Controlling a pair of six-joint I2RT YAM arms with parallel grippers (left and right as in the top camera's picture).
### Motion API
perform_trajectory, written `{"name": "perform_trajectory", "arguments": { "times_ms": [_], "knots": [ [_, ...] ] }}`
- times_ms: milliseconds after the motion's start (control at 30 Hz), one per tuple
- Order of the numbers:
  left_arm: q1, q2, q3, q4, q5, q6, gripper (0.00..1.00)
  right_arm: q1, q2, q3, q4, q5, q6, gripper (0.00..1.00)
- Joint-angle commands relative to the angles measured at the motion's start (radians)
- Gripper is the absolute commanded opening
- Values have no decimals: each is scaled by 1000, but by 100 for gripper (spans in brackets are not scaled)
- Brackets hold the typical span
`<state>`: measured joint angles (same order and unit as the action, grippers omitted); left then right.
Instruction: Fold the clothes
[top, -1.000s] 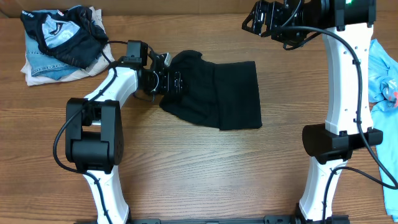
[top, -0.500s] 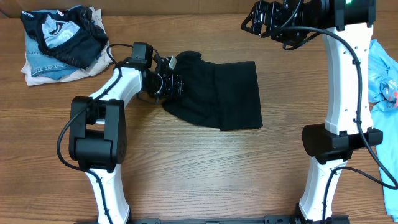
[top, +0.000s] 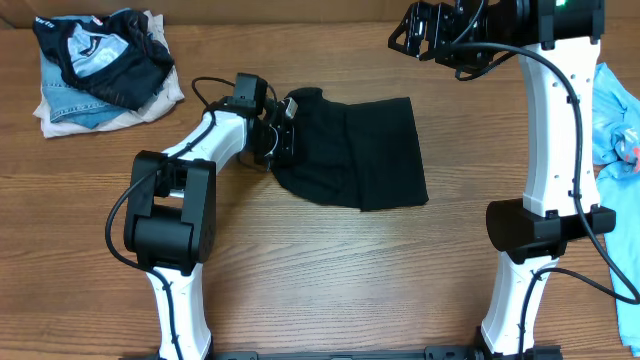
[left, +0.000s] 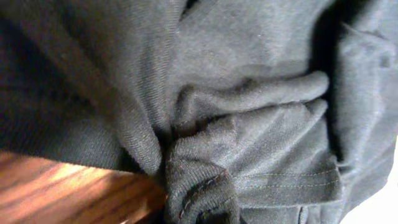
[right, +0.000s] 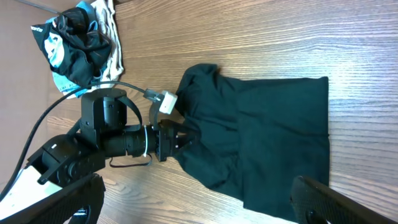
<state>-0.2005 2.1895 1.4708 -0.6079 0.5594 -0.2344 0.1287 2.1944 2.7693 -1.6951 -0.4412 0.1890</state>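
My left gripper (top: 284, 138) lies low at the left edge of the black T-shirt (top: 370, 150), tips buried in bunched fabric. It is closed on the cloth. Its wrist camera shows only dark folds, a stitched hem and a sliver of table (left: 56, 186). My left arm (top: 200, 145) reaches forward and rightward, elbow bent. My right gripper (top: 412, 30), fingers wide apart and empty, hovers above the table beyond the shirt's far edge. The shirt lies partly folded mid-table. A pile of clothes (top: 95, 65) sits far left, and a light blue garment (top: 615, 110) at the right edge.
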Motion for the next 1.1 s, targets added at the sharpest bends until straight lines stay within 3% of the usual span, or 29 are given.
{"name": "perform_trajectory", "arguments": {
  "times_ms": [0,300,567,800,1067],
  "knots": [
    [40,60,-55,-89,-293,-11,4,1,-32,-1,1,-5,-12,100],
    [233,60,-10,-228,-399,68,4,1,-32,-1,1,-4,-15,100],
    [310,56,293,-551,-527,77,4,1,-32,-1,1,60,-14,100],
    [213,56,537,-777,-532,58,4,1,-32,-2,1,124,-14,100],
    [20,56,629,-885,-593,-30,4,1,-32,-2,1,138,-14,100]
  ]
}}
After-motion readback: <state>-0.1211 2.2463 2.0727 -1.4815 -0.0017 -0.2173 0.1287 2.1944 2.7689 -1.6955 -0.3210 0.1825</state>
